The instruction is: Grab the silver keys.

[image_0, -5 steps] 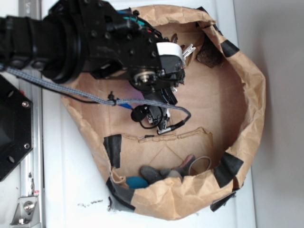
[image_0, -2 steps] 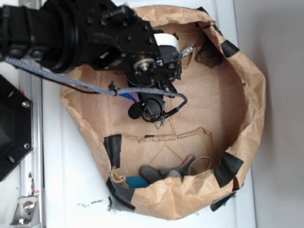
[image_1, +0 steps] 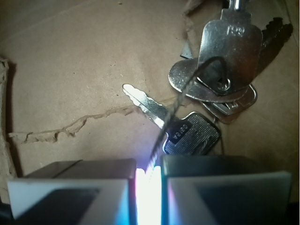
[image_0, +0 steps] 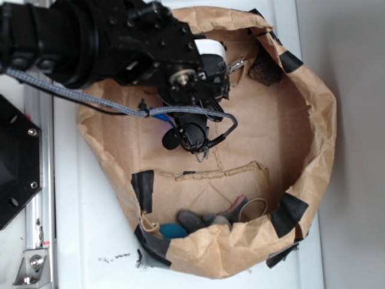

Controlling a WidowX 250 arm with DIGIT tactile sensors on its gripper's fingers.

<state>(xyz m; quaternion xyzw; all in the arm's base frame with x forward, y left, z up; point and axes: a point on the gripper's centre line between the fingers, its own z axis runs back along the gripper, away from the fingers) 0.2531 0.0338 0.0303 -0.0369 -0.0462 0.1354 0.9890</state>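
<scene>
The silver keys (image_1: 220, 79) lie bunched on brown paper at the upper right of the wrist view. One black-headed key (image_1: 192, 135) points away from the fingers. A thin wire ring (image_1: 176, 105) runs from the bunch down into the narrow gap between my gripper's (image_1: 149, 171) two fingers. The jaws stand almost closed on that wire. From the exterior camera, the gripper (image_0: 226, 61) sits near the middle of the paper bag, and the keys are hidden under it.
The crumpled brown paper bag (image_0: 319, 120) has a raised rim patched with black tape (image_0: 289, 212). A tan rubber-band loop (image_0: 253, 208) and blue and grey scraps (image_0: 191, 221) lie at its near side. A dark lump (image_0: 264, 71) sits at the back right of the bag.
The wrist has shifted only a little over the last second. Since 0.4 s ago it has hardly moved.
</scene>
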